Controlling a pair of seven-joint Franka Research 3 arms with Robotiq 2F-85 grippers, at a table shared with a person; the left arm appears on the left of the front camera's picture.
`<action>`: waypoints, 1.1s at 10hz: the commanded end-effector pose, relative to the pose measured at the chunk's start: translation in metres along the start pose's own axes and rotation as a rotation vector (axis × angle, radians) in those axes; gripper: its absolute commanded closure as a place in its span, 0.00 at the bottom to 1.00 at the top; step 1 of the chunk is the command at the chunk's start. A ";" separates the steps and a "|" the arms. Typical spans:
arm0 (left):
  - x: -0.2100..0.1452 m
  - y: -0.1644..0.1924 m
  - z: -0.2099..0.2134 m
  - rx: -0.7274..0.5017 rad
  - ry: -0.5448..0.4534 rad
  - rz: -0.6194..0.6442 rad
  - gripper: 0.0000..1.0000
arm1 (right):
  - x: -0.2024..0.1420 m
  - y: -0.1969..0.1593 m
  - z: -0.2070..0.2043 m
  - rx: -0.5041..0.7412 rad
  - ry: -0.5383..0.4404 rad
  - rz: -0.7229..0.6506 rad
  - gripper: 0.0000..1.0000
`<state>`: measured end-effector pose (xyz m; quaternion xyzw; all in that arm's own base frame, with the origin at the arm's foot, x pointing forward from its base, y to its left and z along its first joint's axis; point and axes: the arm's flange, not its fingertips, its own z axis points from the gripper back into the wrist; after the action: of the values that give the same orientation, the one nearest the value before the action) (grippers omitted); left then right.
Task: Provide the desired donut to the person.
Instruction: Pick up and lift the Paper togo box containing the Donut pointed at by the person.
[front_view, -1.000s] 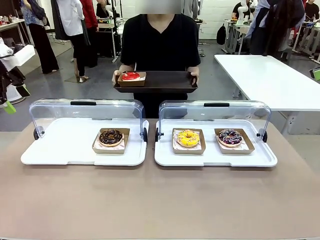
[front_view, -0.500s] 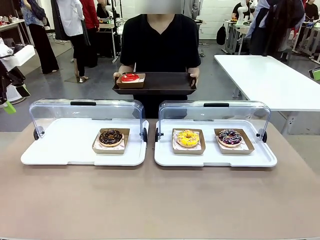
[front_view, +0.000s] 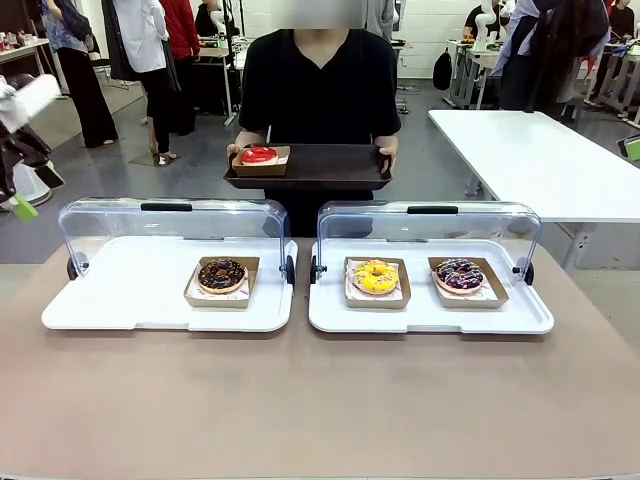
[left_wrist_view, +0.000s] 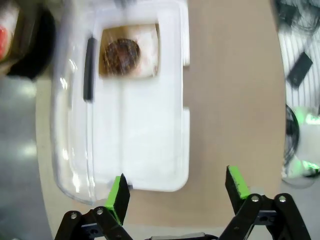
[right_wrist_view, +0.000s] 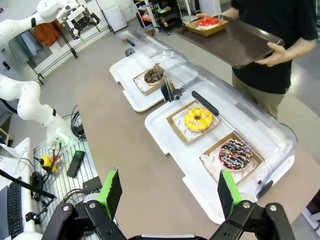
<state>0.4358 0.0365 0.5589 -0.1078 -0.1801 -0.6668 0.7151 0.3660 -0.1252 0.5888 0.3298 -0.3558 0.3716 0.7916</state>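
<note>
Left hand (left_wrist_view: 177, 187), spread wide, is held high at 9 o'clock. Chocolate donut (front_view: 221, 273) is housed in the left case (front_view: 120, 290), red donut (front_view: 259, 154) is carried on the person (front_view: 320, 80)'s tray (front_view: 330, 165) at 12 o'clock, yellow donut (front_view: 376, 276) and sprinkled donut (front_view: 459, 274) in the right case (front_view: 430, 320). Right hand (right_wrist_view: 169, 189) is spread wide.

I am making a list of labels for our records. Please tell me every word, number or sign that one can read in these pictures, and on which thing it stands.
None: no word, number or sign can be read.
The clear covers, the white trays, the donut boxes and the brown tray held by the person show no print.
Things in the far background are too small to tell.
</note>
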 end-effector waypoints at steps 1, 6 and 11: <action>-0.055 0.008 0.029 -0.029 -0.395 0.008 0.00 | 0.000 0.000 -0.001 0.007 -0.013 0.001 0.00; -0.155 -0.003 0.027 0.027 -0.646 0.073 0.00 | 0.000 0.000 -0.001 0.007 -0.013 0.001 0.00; -0.203 -0.012 0.021 0.044 -0.689 0.103 0.00 | 0.000 0.000 -0.001 0.007 -0.013 0.001 0.00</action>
<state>0.4051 0.2286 0.4909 -0.3205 -0.4013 -0.5416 0.6655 0.3657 -0.1258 0.5888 0.3295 -0.3560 0.3709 0.7919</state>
